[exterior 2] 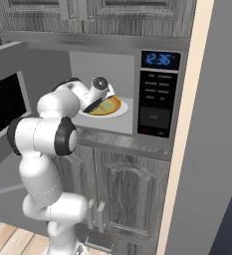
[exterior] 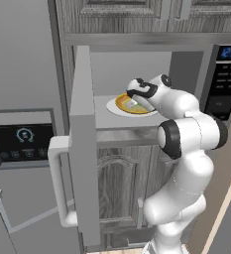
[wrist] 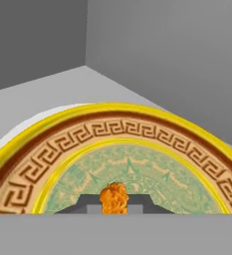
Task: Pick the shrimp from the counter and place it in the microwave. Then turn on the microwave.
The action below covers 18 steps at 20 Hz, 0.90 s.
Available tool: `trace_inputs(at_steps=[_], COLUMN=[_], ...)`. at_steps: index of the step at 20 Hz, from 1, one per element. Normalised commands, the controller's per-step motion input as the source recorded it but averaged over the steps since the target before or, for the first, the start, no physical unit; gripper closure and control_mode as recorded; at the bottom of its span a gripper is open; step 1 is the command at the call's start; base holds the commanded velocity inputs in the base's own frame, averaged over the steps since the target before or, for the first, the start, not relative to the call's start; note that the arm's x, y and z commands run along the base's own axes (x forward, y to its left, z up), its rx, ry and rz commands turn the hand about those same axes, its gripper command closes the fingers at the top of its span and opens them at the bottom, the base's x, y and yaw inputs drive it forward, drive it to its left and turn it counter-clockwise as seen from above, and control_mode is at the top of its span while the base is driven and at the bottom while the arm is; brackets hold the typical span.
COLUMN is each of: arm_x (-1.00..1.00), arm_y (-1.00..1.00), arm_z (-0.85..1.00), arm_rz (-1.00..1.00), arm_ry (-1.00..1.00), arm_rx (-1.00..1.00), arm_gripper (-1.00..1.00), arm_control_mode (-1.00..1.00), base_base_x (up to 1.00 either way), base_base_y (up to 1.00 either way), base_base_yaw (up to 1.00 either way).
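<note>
The microwave (exterior: 225, 84) (exterior 2: 160, 94) stands with its door (exterior: 82, 144) swung wide to the left. Inside lies a round plate (exterior: 121, 102) (exterior 2: 113, 106) (wrist: 137, 132) with a yellow rim, a brown key-pattern band and a green centre. My arm reaches into the cavity. My gripper (wrist: 114, 204) (exterior: 133, 102) (exterior 2: 94, 105) hangs just above the plate's middle, shut on the small orange shrimp (wrist: 114, 197), which shows between the dark fingertips (wrist: 87, 203). In both base views the hand hides the shrimp.
The open door's pale bar handle (exterior: 60, 183) juts toward the base at the left. A grey panel with a black dial screen (exterior: 22, 140) sits left of it. Wooden cabinet doors (exterior 2: 130, 199) are below, and a tall pale wall edge (exterior 2: 187, 149) flanks the right.
</note>
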Motion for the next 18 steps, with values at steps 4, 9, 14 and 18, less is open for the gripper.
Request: trace_inputs(at_steps=[4,9,14,18], arm_x=[0.18,0.17,0.08,0.05], arm_y=[0.00,0.00,0.00,0.00], arm_z=[-0.07,-0.06,-0.07,-0.05], arm_rz=[0.00,0.00,0.00,0.00], arm_ry=[0.03,0.00,0.02,0.03], arm_rx=[0.00,0.00,0.00,0.00], arm_gripper=[1.00,-1.00,-1.00,-1.00], arm_control_mode=[-1.00,-1.00,-1.00,-1.00], base_base_x=[0.00,0.00,0.00,0.00], base_base_y=[0.00,0.00,0.00,0.00], base_base_yaw=[0.00,0.00,0.00,0.00])
